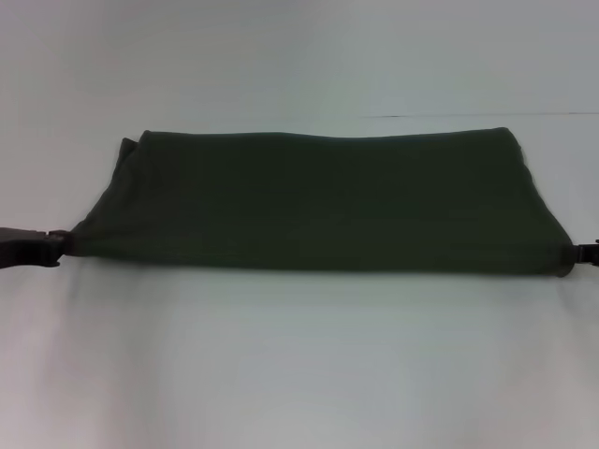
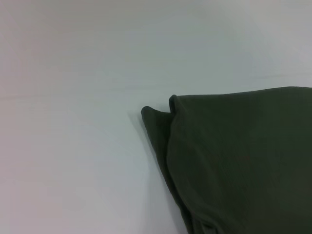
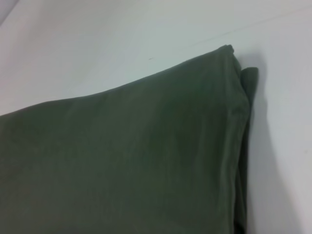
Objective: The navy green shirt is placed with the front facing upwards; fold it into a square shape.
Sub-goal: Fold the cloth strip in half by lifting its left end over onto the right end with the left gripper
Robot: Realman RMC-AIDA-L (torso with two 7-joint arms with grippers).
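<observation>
**Left gripper** [image 1: 58, 245]. Low at the left edge of the head view, at table level. Its dark fingers are closed on the near left corner of the navy green shirt [image 1: 318, 201]; the cloth bunches to a point where they pinch it. Own fingers not seen in the left wrist view.

**Right gripper** [image 1: 582, 253]. Low at the right edge of the head view, level with the left gripper, the whole width of the garment between them. Only its tip shows, touching the near right corner of the cloth. The fingers appear closed on that corner, though little of them is visible. Own fingers not seen in the right wrist view.

**Navy green shirt.** Spans from one gripper to the other as a wide, shallow band, folded over on itself, plain green face up, no lettering showing. Near edge runs taut and nearly straight between the two held corners. Far edge lies away from both grippers, slightly narrower than the near edge. At the far corner on the left gripper's side [image 2: 157, 117] a lower layer pokes out past the upper layer; the same at the far corner on the right gripper's side [image 3: 248, 78].

**Table** [image 1: 299, 374]. White, plain surface under the shirt and beyond both grippers on all sides; a faint thin line crosses it past the shirt's far edge, on the right gripper's side.
</observation>
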